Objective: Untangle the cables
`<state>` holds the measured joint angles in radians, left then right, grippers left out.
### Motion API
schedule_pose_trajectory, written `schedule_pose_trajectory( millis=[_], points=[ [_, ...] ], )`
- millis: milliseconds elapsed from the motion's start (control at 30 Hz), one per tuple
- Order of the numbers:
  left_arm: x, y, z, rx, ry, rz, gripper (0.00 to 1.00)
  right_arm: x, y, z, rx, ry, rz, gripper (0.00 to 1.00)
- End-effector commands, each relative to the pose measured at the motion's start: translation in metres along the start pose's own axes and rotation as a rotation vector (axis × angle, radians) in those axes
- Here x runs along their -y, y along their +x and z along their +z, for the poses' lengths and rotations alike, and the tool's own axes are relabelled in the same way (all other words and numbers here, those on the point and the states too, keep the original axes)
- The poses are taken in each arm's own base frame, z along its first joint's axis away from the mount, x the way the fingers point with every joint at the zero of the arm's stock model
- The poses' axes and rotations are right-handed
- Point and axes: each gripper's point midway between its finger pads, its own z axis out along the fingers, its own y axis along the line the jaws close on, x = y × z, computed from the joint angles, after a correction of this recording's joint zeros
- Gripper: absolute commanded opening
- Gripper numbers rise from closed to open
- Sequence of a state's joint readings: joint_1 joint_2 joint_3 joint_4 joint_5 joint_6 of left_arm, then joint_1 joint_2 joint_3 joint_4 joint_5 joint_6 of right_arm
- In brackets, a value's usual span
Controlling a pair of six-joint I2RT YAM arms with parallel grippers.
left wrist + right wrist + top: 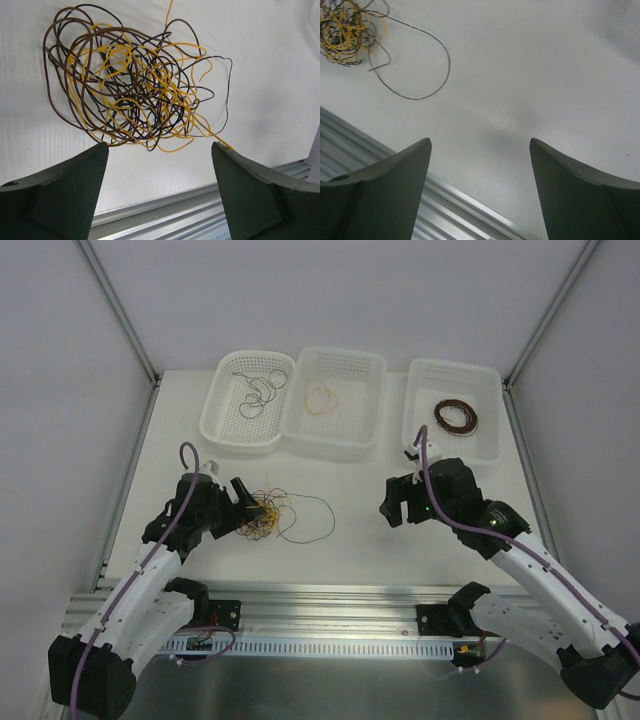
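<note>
Cables (265, 515), a loose knot of hair-thin brown, yellow and black wire, are lying on the white table (360, 540) just ahead of the left gripper (159, 145), whose jaws are standing wide apart and gripping nothing. One long black loop (449, 62) is trailing toward the right gripper (480, 141), likewise gaping wide over bare tabletop, well apart from the knot. Behind, three white baskets (330, 445) are holding a black wire (258, 390), an orange wire (322, 395) and a dark-brown ring (456, 417).

black, yellow and brown cables (132, 82), white table (360, 510), white perforated baskets (215, 410)
</note>
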<state>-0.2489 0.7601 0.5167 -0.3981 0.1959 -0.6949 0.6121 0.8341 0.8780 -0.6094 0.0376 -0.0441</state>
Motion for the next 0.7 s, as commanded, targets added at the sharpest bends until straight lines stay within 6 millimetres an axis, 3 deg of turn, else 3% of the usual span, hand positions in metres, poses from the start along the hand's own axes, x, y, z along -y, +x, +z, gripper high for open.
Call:
schedule_pose_trajectory(
  millis=[0,100,267,333,467,533,567,667],
  points=[
    [0.005,0.012,0.003,-0.07,0.032,0.023,0.84,-0.046,-0.025,0.018,0.092,-0.172,-0.005,0.84],
    [0.009,0.013,0.012,-0.08,0.035,0.046,0.81,-0.079,-0.023,0.034,0.079,-0.259,-0.01,0.85],
    [0.004,0.018,0.039,-0.1,-0.033,0.097,0.7,-0.11,-0.022,0.053,0.076,-0.334,-0.021,0.85],
    [0.012,0.026,0.045,-0.124,-0.036,0.135,0.65,-0.124,-0.022,0.062,0.08,-0.366,-0.026,0.85],
    [0.013,0.038,0.059,-0.165,-0.07,0.175,0.37,-0.149,-0.028,0.076,0.106,-0.456,-0.031,0.84],
    [0.02,0.044,0.062,-0.175,-0.053,0.206,0.27,-0.159,-0.021,0.085,0.087,-0.485,-0.043,0.83],
    [0.022,0.046,0.063,-0.176,-0.048,0.214,0.17,-0.165,-0.025,0.086,0.104,-0.511,-0.05,0.82],
    [0.034,0.053,0.064,-0.201,-0.005,0.267,0.06,-0.182,-0.017,0.09,0.101,-0.593,-0.102,0.79]
  ],
)
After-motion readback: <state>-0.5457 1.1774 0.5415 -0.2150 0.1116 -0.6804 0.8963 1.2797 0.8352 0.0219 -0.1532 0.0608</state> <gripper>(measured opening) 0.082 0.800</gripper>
